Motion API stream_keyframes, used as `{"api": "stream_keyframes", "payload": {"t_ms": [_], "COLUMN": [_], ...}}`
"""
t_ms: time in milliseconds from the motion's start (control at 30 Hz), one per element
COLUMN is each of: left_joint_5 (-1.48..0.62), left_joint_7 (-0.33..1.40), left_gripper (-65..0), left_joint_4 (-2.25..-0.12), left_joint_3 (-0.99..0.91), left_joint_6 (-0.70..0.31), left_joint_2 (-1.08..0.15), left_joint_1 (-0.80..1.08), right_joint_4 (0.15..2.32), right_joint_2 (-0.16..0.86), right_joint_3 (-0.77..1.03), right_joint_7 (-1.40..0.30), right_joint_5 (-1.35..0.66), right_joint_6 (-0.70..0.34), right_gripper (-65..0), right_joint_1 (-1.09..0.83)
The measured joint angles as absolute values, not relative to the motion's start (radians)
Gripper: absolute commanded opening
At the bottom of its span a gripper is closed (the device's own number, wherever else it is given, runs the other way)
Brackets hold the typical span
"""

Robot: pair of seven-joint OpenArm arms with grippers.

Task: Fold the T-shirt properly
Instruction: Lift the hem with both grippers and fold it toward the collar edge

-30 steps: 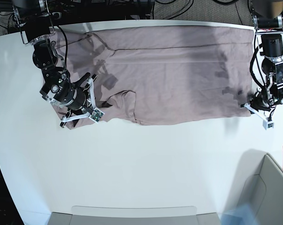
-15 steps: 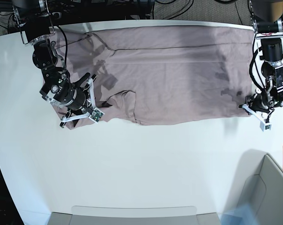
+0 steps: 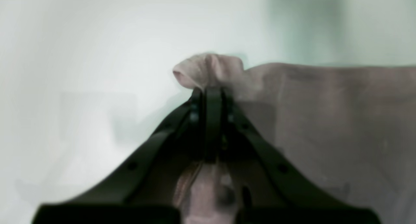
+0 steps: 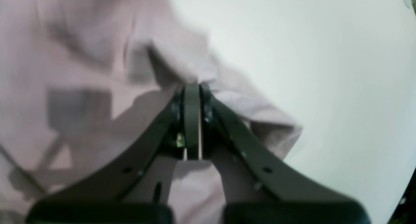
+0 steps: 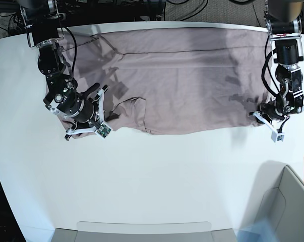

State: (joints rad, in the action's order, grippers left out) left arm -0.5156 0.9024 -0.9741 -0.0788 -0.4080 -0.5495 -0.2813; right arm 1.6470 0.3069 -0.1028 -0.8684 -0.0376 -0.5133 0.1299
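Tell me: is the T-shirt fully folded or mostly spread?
Mostly spread: the T-shirt lies wide across the table, only its near edge doubled over.

Both arms reach low, left gripper (image 3: 209, 91) and right gripper (image 4: 192, 87) clamped.

A: Even, bright light is falling from above in the base view; the white table (image 5: 152, 176) is showing no harsh glare, and its edges are bowing as through a wide lens.

B: The arms are throwing soft grey shadows across the T-shirt (image 5: 192, 75), darkest toward the table's far left corner.

A: Both wrist views are looking soft and blurred. Cloth folds are smearing, and the dark fingers (image 3: 213, 120) are reading as near silhouettes.

B: The right wrist picture is darkening at its lower right corner.
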Motion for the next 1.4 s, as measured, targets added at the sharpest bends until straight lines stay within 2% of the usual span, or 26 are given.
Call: {"api": "stream_keyframes", "payload": {"t_ms": [200,500,933,1133,1267,1333,1400], "left_joint_5": [-0.504,-0.505,-0.501,-0.501,-0.499,-0.501,-0.501], "left_joint_7": [0.960,1.023,1.024,1.024,1.024,1.025,1.024], "left_gripper": [-65.0,-65.0,-65.0,-65.0,-65.0,-65.0,-65.0], "left_joint_4": [-1.156,-1.386,-1.562,-1.573,-1.573,-1.573,-1.573], "left_joint_3": [-0.280,-0.377,-0.389,-0.389,-0.389,-0.389,-0.388], "left_joint_6": [-0.408,-0.413,-0.408,-0.409,-0.409,-0.410,-0.413], "left_joint_2": [-0.533,-0.509,-0.479,-0.479,-0.472,-0.466,-0.465], "left_joint_1": [-0.162,-0.037,0.098,0.103,0.103,0.104,0.104], "right_joint_4": [1.715,1.795,1.861,1.860,1.861,1.860,1.852], "right_joint_2": [0.307,0.333,0.330,0.324,0.292,0.249,0.196], "right_joint_3": [-0.059,-0.055,0.147,0.149,0.175,0.205,0.245], "right_joint_7": [-0.874,-0.895,-0.933,-0.933,-0.936,-0.934,-0.928], "right_joint_5": [-0.029,-0.031,-0.131,-0.134,-0.289,-0.426,-0.480], "right_joint_6": [-0.513,-0.513,-0.514,-0.514,-0.513,-0.513,-0.509], "right_gripper": [-65.0,-65.0,-65.0,-65.0,-53.1,-47.4,-43.3], "right_joint_1": [0.123,0.046,-0.039,-0.065,-0.059,-0.054,-0.056]}}
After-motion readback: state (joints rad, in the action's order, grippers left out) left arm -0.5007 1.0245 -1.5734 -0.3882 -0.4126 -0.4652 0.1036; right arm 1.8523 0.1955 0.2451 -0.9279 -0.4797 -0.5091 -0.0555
